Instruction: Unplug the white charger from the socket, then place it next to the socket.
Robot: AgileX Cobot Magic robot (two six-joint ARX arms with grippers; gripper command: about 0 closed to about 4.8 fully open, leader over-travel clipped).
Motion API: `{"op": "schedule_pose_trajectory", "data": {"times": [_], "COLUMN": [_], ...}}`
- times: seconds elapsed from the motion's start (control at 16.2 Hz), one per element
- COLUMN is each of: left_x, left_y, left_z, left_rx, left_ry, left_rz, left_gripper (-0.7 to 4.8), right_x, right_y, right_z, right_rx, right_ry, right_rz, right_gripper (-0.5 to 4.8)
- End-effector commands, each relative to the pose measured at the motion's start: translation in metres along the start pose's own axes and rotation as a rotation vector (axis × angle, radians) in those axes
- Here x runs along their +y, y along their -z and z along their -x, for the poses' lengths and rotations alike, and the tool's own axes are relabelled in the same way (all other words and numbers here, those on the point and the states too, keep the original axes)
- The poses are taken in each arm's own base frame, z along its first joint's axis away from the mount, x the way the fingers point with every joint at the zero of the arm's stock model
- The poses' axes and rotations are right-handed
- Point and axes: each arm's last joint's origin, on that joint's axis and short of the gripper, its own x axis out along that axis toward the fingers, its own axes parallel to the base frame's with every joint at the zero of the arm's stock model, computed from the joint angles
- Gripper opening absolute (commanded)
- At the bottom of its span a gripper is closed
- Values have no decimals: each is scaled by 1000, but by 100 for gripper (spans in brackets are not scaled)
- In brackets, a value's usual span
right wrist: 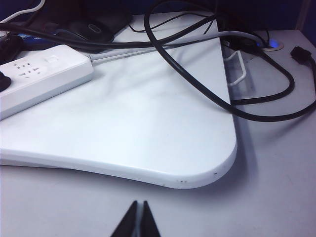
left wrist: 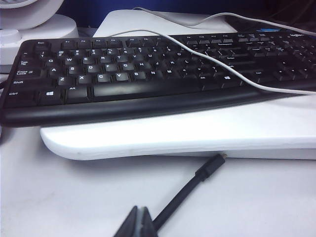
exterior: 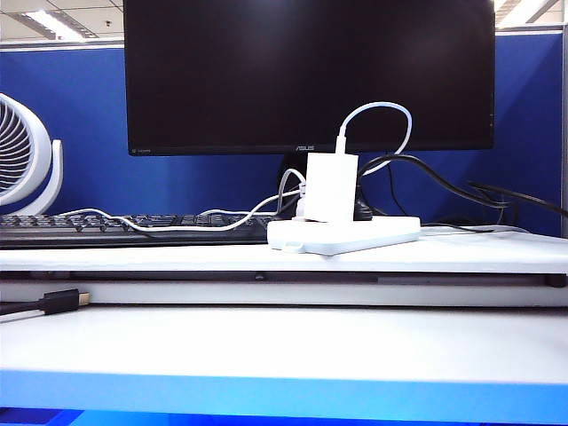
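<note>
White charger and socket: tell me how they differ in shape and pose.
The white charger is boxy and stands upright; the socket is a flat, much wider strip lying on the raised board. The charger has a thin cable looping from its top; the socket carries the plugs. Both are white.

The charger [exterior: 331, 186] is seen plugged upright into the socket [exterior: 344, 234], which is laid on a raised board [exterior: 461, 251] on the counter [exterior: 284, 342]. The keyboard [exterior: 115, 228] is placed left of the socket, the monitor [exterior: 309, 75] behind both. Both hands, left [left wrist: 138, 223] and right [right wrist: 138, 220], are held low before the board.
</note>
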Motion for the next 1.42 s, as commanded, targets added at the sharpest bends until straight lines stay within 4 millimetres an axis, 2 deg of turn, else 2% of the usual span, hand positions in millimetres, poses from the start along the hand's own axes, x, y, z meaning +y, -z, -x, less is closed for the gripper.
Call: {"op": "schedule_pose_trajectory", "data": {"times": [0.06, 0.37, 0.55, 0.86, 0.99, 1.23, 1.42], "left_x": [0, 0, 0, 1, 1, 0, -1], "left_y": [2, 2, -8, -47, -63, -97, -128], "left_z": [0, 0, 1, 15, 21, 25, 15], "left_rx": [13, 12, -69, -235, -273, -278, -274], "left_ry": [3, 3, 5, -10, -8, -6, 20], "left_rz": [-4, -4, 35, 133, 134, 122, 108], "left_gripper": [-3, -4, -4, -4, -4, -4, -4], "right_x": [0, 0, 2, 8, 10, 16, 22], "right_y": [1, -1, -22, -81, -102, -146, -182], "right_z": [0, 0, 6, 34, 38, 31, 16], "right_rx": [3, -19, -98, -253, -266, -229, -211], "right_ry": [-1, -4, -16, -32, -36, -68, -140], "right_rz": [3, -2, -37, -55, -55, -50, -37], "right_gripper": [-6, -6, -6, -6, -6, -6, -6]}}
